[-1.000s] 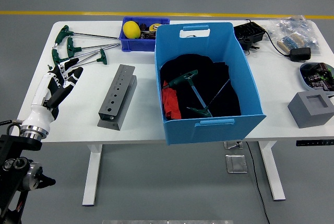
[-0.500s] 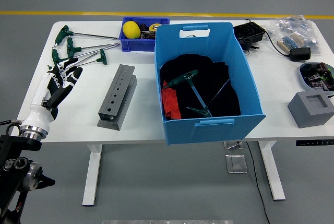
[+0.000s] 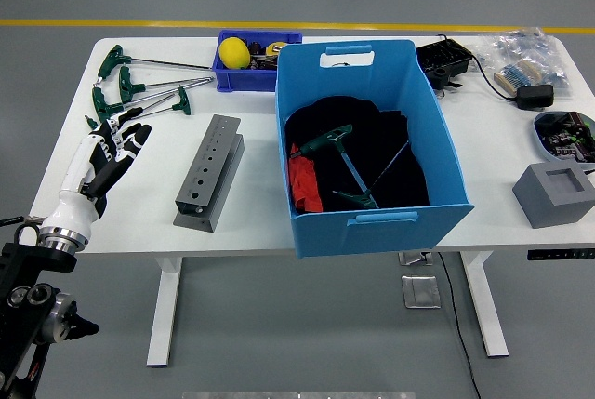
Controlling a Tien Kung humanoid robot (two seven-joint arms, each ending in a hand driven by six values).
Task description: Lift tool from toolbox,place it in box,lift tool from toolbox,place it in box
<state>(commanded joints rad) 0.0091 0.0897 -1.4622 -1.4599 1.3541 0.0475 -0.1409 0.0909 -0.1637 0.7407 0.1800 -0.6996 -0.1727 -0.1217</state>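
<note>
Head view: left hand [image 3: 104, 154] outstretched, empty.

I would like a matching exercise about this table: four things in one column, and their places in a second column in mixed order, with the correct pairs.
Things:
1. yellow ball
2. grey metal block with holes
3. grey foam block
4. left hand

Places:
A. near the table's right edge
B. in the small dark blue bin
C. over the table's left side, below the green-handled wrenches
D. lying on the table left of the big blue box

Pairs: 1-B, 2-D, 3-A, 4-C
</note>
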